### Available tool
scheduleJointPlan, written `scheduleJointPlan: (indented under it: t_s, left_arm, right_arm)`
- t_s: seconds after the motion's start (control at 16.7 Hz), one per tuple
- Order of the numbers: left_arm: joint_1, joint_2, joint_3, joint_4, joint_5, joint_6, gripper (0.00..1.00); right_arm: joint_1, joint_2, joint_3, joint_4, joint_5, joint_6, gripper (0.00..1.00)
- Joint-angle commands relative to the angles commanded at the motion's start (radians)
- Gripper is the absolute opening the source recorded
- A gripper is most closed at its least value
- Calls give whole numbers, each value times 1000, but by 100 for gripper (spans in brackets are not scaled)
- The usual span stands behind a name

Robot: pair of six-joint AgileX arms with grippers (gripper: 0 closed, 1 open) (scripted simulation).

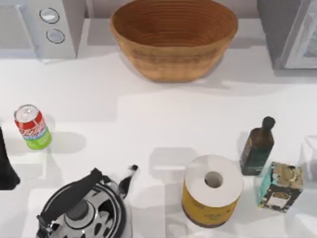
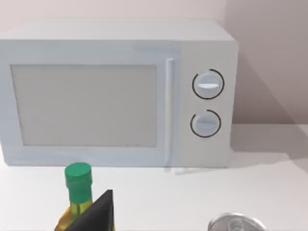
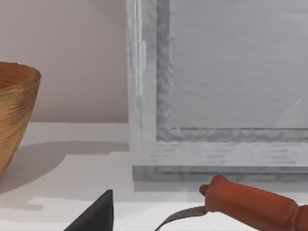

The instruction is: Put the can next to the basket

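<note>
Probably light, rigid, slick: drink can upright near left edge, well apart from wicker basket. Best pinched across mid-body. Claw spread on either arm: cannot tell.

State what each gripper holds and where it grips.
Nothing is held. The can stands free on the table's left side, untouched, far from the basket.

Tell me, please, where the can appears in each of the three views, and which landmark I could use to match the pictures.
Top view: the can stands upright at the table's left side, in front of the microwave and left of the kettle.
Left wrist view: just its silver top shows at the picture's edge, before the microwave.
Right wrist view: not in it; the basket is.
Shared landmark: the microwave's two dials link top and left wrist views.
</note>
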Motion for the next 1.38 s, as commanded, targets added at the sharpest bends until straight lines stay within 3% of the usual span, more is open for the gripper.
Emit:
scheduleJointPlan:
  t_s: [0.24,0.48,1.38]
  left_arm:
    - [-4,31,30,-25,2,15,100]
    - [-17,220,215,-165,5,98,100]
    - [-77,1650,1331,-1043,-3,612,100]
  right_arm:
    - [0,0,0,0,0,0,100]
    - [0,0,0,0,0,0,100]
    - [0,0,0,0,0,0,100]
